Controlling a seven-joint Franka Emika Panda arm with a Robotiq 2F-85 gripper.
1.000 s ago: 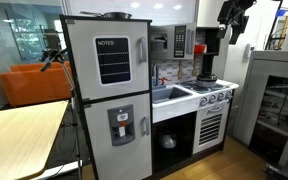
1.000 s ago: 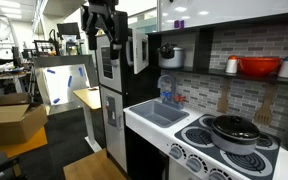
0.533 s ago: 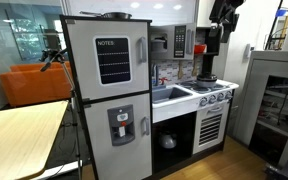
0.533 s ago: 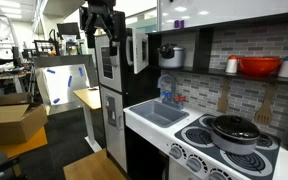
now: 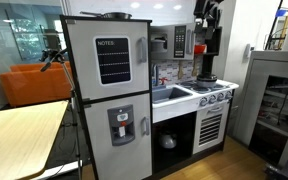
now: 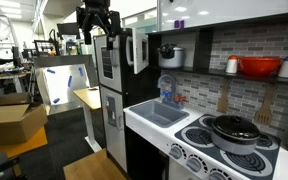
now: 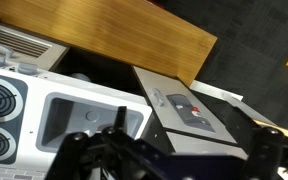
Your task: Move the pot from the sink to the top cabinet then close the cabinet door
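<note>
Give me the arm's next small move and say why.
Probably lower the hand and carry it across toward the pot. The hand hangs high up with nothing visible in it. The pot sits lidded on the stove, not in the sink, which looks empty, so closing that gap seems to come first.

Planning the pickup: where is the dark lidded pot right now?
In an exterior view the pot sits on the stove, beside the sink and below the red bowl.
</note>
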